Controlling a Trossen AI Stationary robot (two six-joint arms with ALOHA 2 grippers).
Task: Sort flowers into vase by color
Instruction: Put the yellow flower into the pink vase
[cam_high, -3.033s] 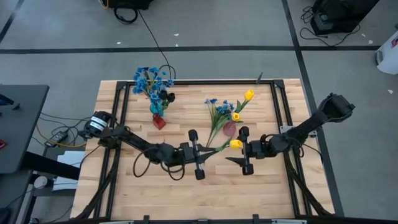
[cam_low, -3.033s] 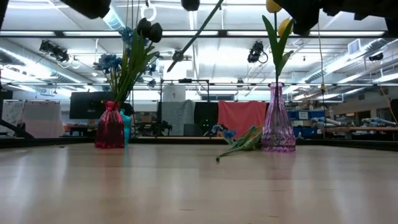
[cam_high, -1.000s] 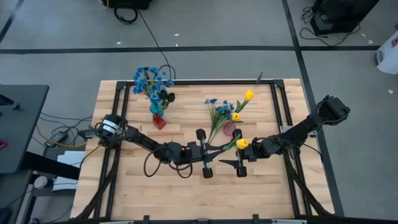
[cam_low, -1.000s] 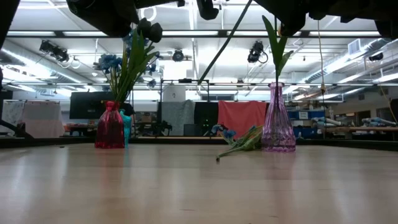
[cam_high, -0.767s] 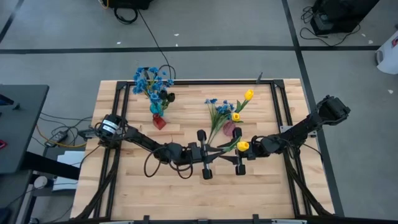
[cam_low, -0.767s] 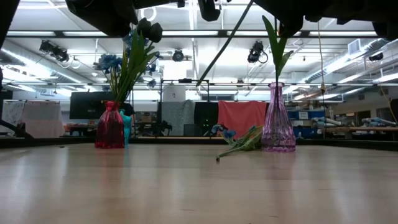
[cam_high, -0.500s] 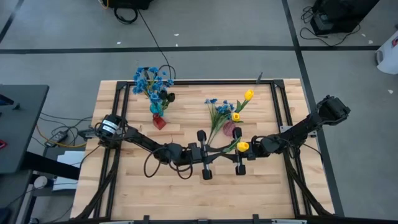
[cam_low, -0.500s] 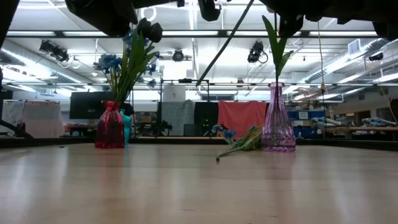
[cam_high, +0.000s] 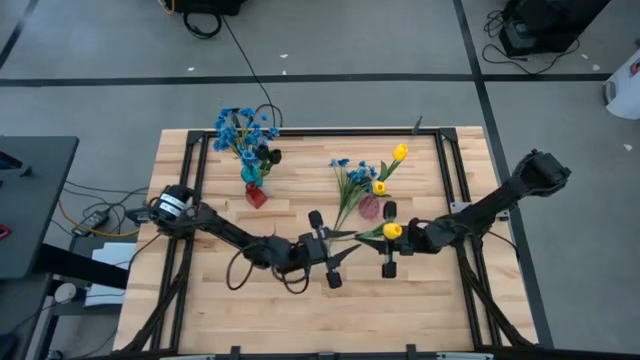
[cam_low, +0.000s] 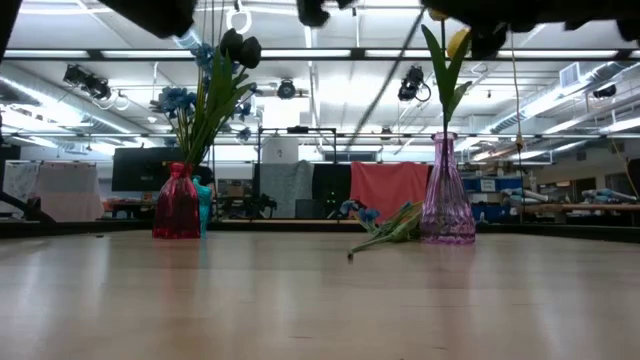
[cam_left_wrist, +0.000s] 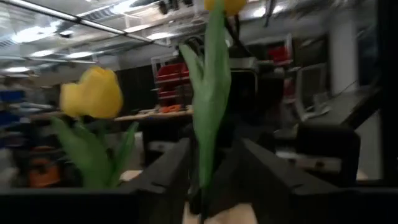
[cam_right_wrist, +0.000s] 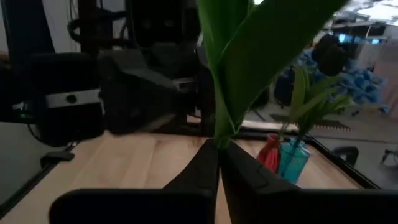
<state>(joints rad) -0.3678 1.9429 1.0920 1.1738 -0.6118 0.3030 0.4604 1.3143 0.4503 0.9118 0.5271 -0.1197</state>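
I observed two dark, near-black arms of jointed tubular links. Behind the left gripper, the left arm carried a loose black cable that looped beside the forearm, and its base joint bore a white-and-silver cylindrical band. Behind the right gripper, the right arm ran back through slim black links to a bulky rounded black housing at the shoulder. Each pincer showed two straight, matte black fingers on a blocky dark body. I could not make out screws or markings.
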